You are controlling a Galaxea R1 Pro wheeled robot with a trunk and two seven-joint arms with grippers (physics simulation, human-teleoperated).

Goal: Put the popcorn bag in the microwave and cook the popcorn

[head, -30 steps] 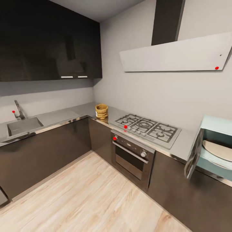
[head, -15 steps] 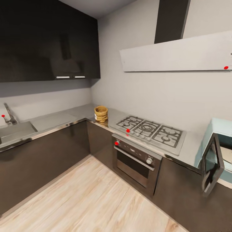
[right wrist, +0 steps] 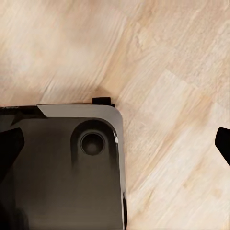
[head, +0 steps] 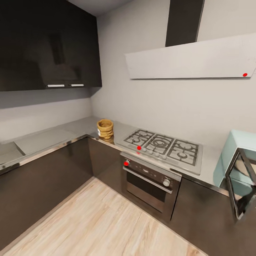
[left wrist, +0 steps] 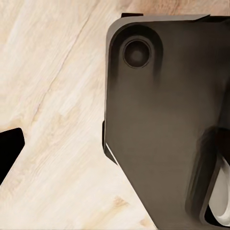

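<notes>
Popcorn bag (head: 105, 128) upright on the countertop (head: 53, 135), in the far corner where the two counter runs meet, just left of the gas hob (head: 161, 147). Rolled rim up, mouth open; contents not discernible. Nothing touching it.

Microwave (head: 237, 156) on the same counter at the far right, well apart from the bag, with the hob between them. Pale mint body, cut off by the picture's right edge. Its dark-glass door (head: 242, 186) is swung open toward the room.

Steel oven (head: 149, 179) sits under the hob, knobs on its front panel. Grey range hood (head: 190, 58) on the wall above. Dark glossy wall cabinets (head: 46, 42) at upper left, dark base cabinets below the counter. Pale wood floor (head: 89, 224) in the near foreground.

Wrist views: both look down at the same wood floor and a dark rounded robot base (left wrist: 163, 124). Dark tips sit at the frame edges, but whether either gripper is open or closed cannot be told
</notes>
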